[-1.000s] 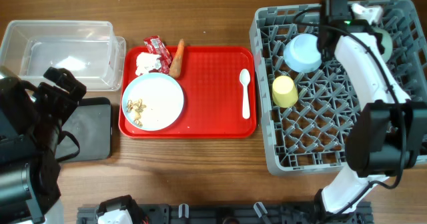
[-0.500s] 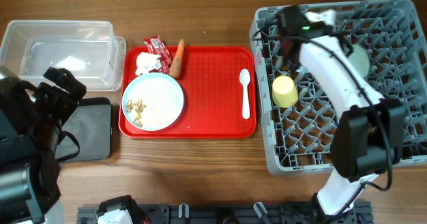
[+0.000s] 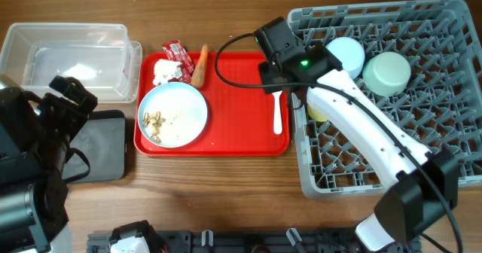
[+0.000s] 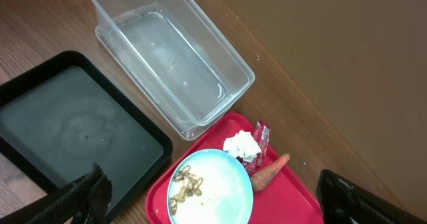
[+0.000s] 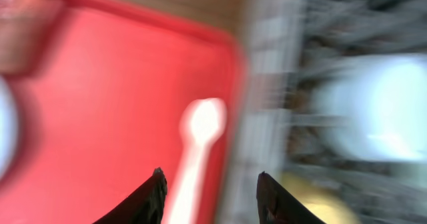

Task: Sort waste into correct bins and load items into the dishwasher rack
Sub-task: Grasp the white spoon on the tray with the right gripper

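Over the red tray (image 5: 100, 84), my right claw (image 5: 210, 177) hangs spread, empty, above the white spoon (image 5: 199, 134) — left claw (image 4: 212, 187) gapes too.

Right arm (image 3: 361, 140):
- Long links in smooth white casing with rounded edges.
- Elbow housing (image 3: 425, 187) is matte black and cylindrical.
- A thin black cable (image 3: 218, 63) bows out from the wrist in a wide loop; the same cable runs on along the white link.

Wrist block (image 3: 290, 57): black and boxy, with one small green light lit on top.

Right fingertips (image 5: 155, 194): dark and tapered, sharp in the wrist view.

Left arm (image 3: 34, 163):
- Black all over and bulky, with angular stacked housings.
- A black cable curls at its side.

Left fingers (image 4: 83, 196): black. One has a rough, ragged matte edge. The other is smoother, with a faint sheen along a ridge.
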`<action>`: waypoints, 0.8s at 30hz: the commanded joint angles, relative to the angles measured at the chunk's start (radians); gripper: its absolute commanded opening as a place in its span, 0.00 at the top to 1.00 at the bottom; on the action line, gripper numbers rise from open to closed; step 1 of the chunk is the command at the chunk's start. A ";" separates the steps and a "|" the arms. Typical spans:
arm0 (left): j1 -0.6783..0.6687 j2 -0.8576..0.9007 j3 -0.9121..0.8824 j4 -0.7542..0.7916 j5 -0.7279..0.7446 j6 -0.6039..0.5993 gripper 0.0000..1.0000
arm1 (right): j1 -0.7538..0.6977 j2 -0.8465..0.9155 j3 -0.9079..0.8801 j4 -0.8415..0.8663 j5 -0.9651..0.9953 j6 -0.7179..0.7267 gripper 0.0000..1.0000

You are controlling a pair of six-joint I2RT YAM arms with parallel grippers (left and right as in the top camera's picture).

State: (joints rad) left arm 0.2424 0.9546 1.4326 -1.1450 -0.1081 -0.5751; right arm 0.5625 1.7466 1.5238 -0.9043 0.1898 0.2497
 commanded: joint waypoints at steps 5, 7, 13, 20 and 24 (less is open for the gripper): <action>0.005 -0.003 0.002 0.003 -0.017 -0.010 0.00 | -0.003 0.186 -0.045 0.019 -0.176 0.100 0.48; 0.005 -0.003 0.002 0.003 -0.017 -0.010 0.00 | -0.003 0.234 -0.045 0.005 -0.081 0.166 0.48; 0.005 -0.003 0.002 0.003 -0.017 -0.010 0.00 | -0.004 0.337 -0.045 -0.010 -0.032 0.198 0.48; 0.005 -0.003 0.002 0.003 -0.017 -0.010 0.00 | -0.008 0.389 -0.045 -0.037 -0.106 0.216 0.66; 0.005 -0.003 0.002 0.003 -0.017 -0.010 0.00 | -0.008 0.374 -0.032 -0.036 -0.220 0.136 0.96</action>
State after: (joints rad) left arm 0.2424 0.9546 1.4326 -1.1450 -0.1081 -0.5751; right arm 0.5602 2.1044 1.4818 -0.9348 0.0715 0.4393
